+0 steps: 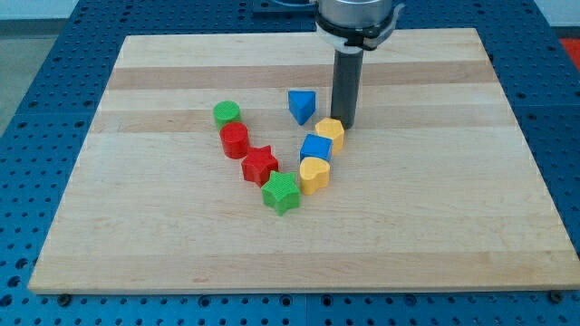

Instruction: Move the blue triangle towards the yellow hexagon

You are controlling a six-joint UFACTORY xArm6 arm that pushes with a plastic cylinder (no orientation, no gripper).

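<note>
The blue triangle (303, 105) lies near the board's middle, toward the view's top. The yellow hexagon (330, 132) sits just below and right of it, a small gap apart. My tip (345, 123) stands right of the blue triangle and at the hexagon's upper right edge, about touching it. A blue cube (315, 148) touches the hexagon from below.
A yellow heart-like block (314, 174) lies below the blue cube. A green star (281, 193), red star (260, 165), red cylinder (234, 140) and green cylinder (227, 114) curve away to the view's left. The wooden board (435, 199) lies on a blue perforated table.
</note>
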